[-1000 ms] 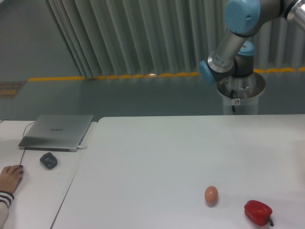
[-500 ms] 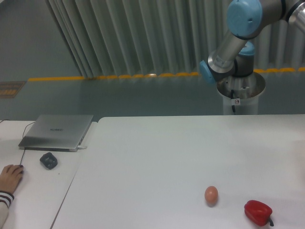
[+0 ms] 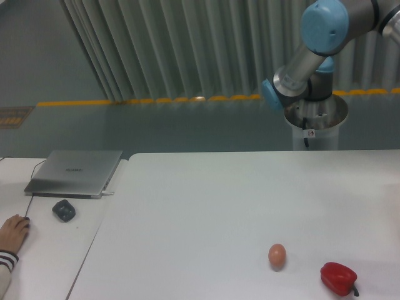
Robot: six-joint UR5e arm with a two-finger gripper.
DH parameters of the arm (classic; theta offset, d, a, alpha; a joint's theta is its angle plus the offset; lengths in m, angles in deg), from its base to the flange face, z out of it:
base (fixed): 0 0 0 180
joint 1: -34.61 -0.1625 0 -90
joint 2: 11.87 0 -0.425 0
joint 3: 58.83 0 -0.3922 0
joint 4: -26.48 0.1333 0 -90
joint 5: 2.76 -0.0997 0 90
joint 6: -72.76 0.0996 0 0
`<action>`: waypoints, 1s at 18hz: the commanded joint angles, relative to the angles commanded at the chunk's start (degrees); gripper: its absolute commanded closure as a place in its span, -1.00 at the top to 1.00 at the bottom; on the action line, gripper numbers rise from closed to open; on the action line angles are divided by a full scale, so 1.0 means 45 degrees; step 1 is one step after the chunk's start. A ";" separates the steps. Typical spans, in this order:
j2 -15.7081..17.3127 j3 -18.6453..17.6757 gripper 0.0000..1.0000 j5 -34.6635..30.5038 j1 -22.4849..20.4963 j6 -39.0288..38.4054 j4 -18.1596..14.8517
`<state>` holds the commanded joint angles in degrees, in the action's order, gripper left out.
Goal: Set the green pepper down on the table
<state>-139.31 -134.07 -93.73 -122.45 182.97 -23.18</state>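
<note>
The large white matte worktop (image 3: 206,200) lies bare across its left, middle and far parts, so a pincer could come down there unhindered. Only near the front right do a small brown egg (image 3: 277,255) and a glossy red bell pepper (image 3: 338,278) stand in the way, close together but apart.

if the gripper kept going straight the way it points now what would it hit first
That cannot be settled: the gripper is out of view, only the arm's elbow and upper links show at top right. The green pepper is not visible either. On the table lie only the egg and red pepper.
</note>
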 joint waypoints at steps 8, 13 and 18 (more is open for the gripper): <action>-0.0117 0.0254 1.00 0.0000 -0.0020 -0.0020 0.0019; -0.0196 0.0117 1.00 0.0000 -0.0195 0.0000 0.0566; -0.0215 0.0039 1.00 -0.0330 -0.0254 -0.0039 0.0547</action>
<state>-140.28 -133.89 -95.21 -123.59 182.80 -20.72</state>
